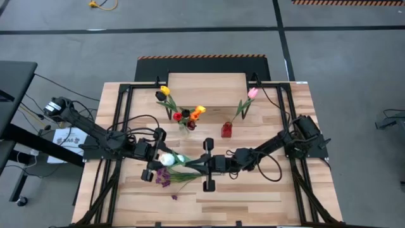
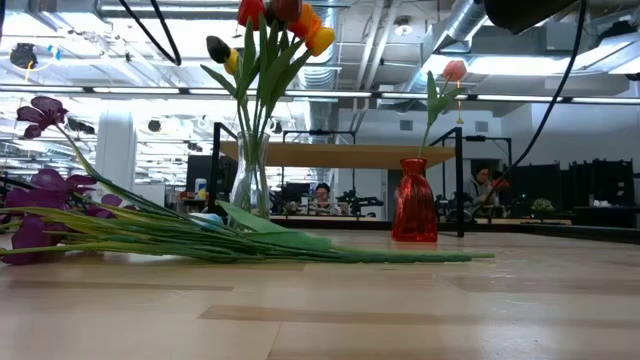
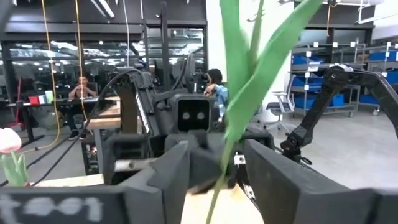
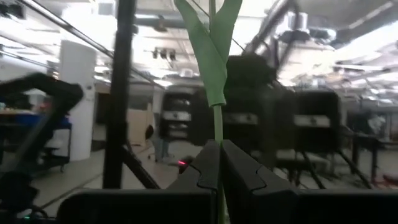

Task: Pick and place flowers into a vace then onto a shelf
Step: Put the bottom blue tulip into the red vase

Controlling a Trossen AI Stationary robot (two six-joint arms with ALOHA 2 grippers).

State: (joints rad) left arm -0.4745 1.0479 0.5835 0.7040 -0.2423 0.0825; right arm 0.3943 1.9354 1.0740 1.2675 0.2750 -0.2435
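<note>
Both grippers meet at the table's middle: my right gripper (image 4: 219,163) pinches a white tulip's stem (image 4: 217,124); my left gripper (image 3: 214,171) stands half apart around it. I see the shelf (image 1: 205,82) at the far edge, its top free; the front planks are open.

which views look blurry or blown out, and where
Right wrist view: the room behind is soft and the ceiling lights blow out, while the green stem pinched by the right gripper is sharper. Left wrist view: the left gripper fingers are smeared close up. Low view: bright ceiling glare behind the clear vase.
</note>
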